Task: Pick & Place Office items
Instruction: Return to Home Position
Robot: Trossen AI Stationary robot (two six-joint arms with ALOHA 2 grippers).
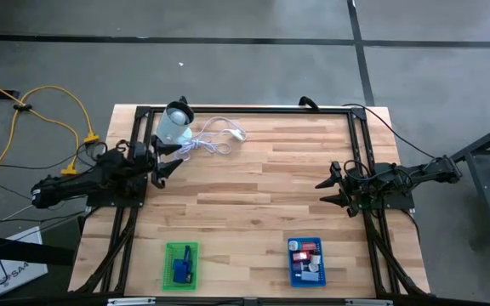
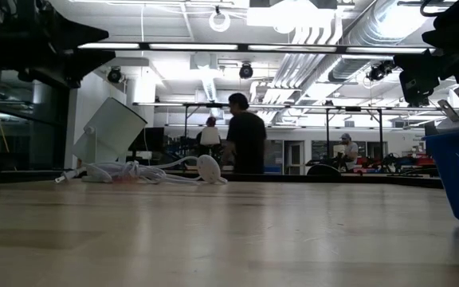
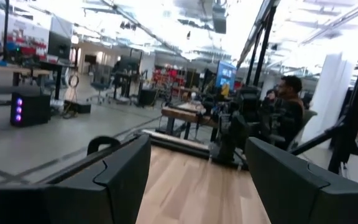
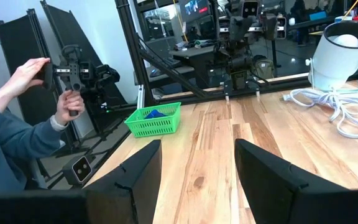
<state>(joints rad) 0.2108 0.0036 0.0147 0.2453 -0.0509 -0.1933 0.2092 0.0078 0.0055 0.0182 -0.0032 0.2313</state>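
Blue bin near the table's edge opposite the cable: office items inside. Left gripper, left edge, fingers apart, empty, close to the coiled cable; likely snag risk when retracting. Right gripper, right edge, apart, empty.

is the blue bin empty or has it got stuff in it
Not empty. The high view shows the blue bin holding several small office items, red, white and grey.

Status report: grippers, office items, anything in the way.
Left gripper open, empty; right gripper open, empty. Office items in blue bin and green bin. White cable lies near left gripper.
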